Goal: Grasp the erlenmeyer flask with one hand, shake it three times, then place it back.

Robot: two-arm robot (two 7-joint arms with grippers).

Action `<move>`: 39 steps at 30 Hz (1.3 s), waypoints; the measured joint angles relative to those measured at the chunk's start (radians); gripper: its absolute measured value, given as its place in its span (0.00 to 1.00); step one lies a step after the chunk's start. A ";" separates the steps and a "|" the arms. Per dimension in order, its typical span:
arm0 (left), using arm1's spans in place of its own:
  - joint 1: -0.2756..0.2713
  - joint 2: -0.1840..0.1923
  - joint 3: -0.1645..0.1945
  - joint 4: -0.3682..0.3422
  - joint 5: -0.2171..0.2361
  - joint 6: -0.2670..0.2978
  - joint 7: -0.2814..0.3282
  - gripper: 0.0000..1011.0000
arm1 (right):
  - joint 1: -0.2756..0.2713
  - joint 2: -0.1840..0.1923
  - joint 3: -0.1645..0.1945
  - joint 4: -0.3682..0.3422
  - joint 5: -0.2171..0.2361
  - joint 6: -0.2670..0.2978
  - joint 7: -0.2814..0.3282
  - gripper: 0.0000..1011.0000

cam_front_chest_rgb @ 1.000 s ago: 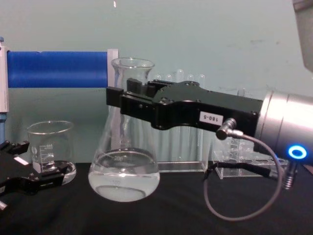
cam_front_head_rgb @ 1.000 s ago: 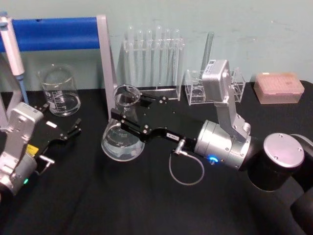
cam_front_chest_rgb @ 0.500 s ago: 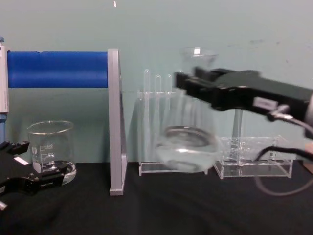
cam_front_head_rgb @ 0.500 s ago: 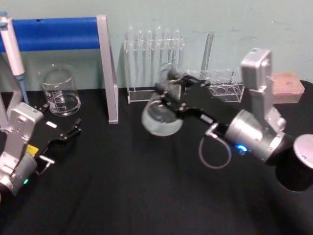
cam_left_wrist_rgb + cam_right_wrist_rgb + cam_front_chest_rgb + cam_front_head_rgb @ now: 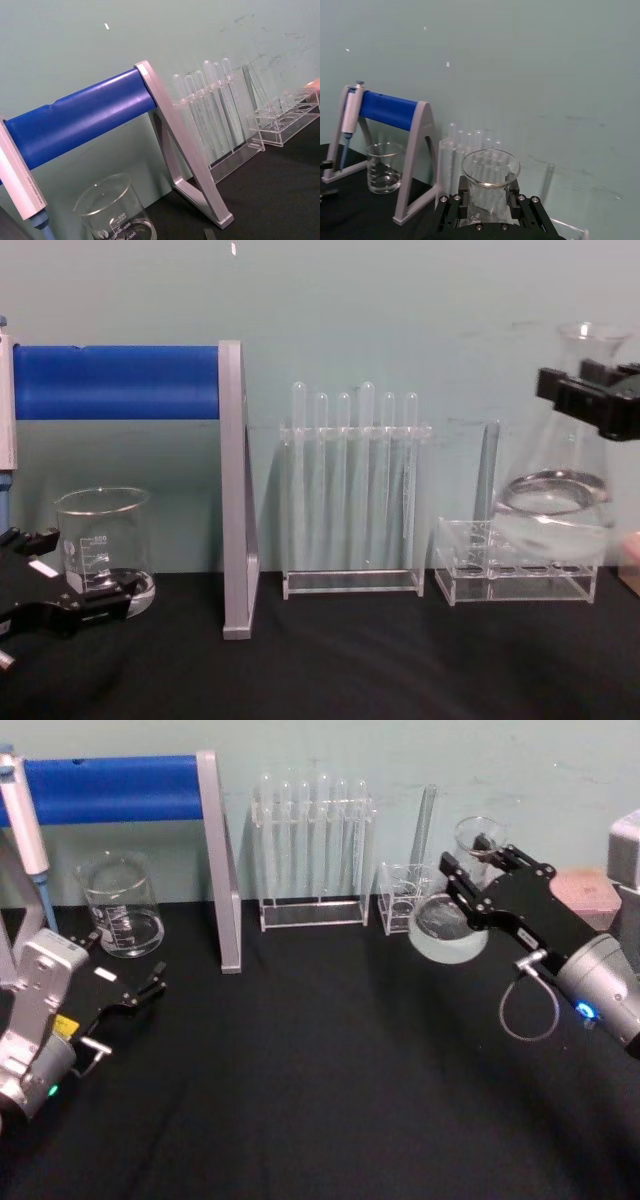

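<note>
The erlenmeyer flask (image 5: 447, 925) is clear glass with clear liquid in its wide base. It hangs above the black table at the right, in front of the small tube rack. My right gripper (image 5: 478, 870) is shut on its neck, just under the flared lip. The chest view has the flask (image 5: 556, 515) at the right edge with the right gripper (image 5: 585, 400) clamped on the neck. From the right wrist camera the flask's open mouth (image 5: 490, 170) sits between the black fingers (image 5: 451, 210). My left gripper (image 5: 135, 985) rests open near the table's left side, by the beaker.
A glass beaker (image 5: 122, 910) stands at the back left under a blue-barred pipette stand (image 5: 110, 788). A rack of test tubes (image 5: 312, 850) is at the back centre, a small clear rack (image 5: 515, 560) behind the flask, and a pink tip box (image 5: 580, 890) at far right.
My right gripper has carried the flask from the left-centre of the table, past the test tube rack, to the far right and higher. The left arm has not moved.
</note>
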 joint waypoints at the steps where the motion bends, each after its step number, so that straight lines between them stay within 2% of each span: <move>1: 0.000 0.000 0.000 0.000 0.000 0.000 0.000 0.99 | -0.005 0.000 0.006 -0.003 -0.001 0.002 -0.003 0.45; 7: 0.000 0.000 0.000 0.000 0.000 0.000 0.000 0.99 | -0.023 -0.006 0.026 -0.015 -0.006 0.010 0.000 0.45; 14: 0.000 0.000 0.000 0.000 0.000 0.000 0.000 0.99 | -0.015 -0.025 0.010 -0.014 -0.008 0.017 0.055 0.45; 20: 0.000 0.000 0.000 0.000 0.000 0.000 0.000 0.99 | 0.021 -0.043 -0.056 0.004 0.005 0.019 0.152 0.45; 21: 0.000 0.000 0.000 0.000 0.000 0.000 0.000 0.99 | 0.021 -0.043 -0.056 0.004 0.005 0.019 0.152 0.45; 23: 0.000 0.000 0.000 0.000 0.000 0.000 0.000 0.99 | 0.042 -0.049 -0.098 0.014 0.015 0.020 0.198 0.45; 29: 0.000 0.000 0.000 0.000 0.000 0.000 0.000 0.99 | 0.081 -0.058 -0.172 0.037 0.034 0.016 0.273 0.45; 35: 0.000 0.000 0.000 0.000 0.000 0.000 0.000 0.99 | 0.118 -0.068 -0.222 0.062 0.052 0.007 0.314 0.45; 39: 0.000 0.000 0.000 0.000 0.000 0.000 0.000 0.99 | 0.134 -0.070 -0.241 0.075 0.061 0.002 0.324 0.45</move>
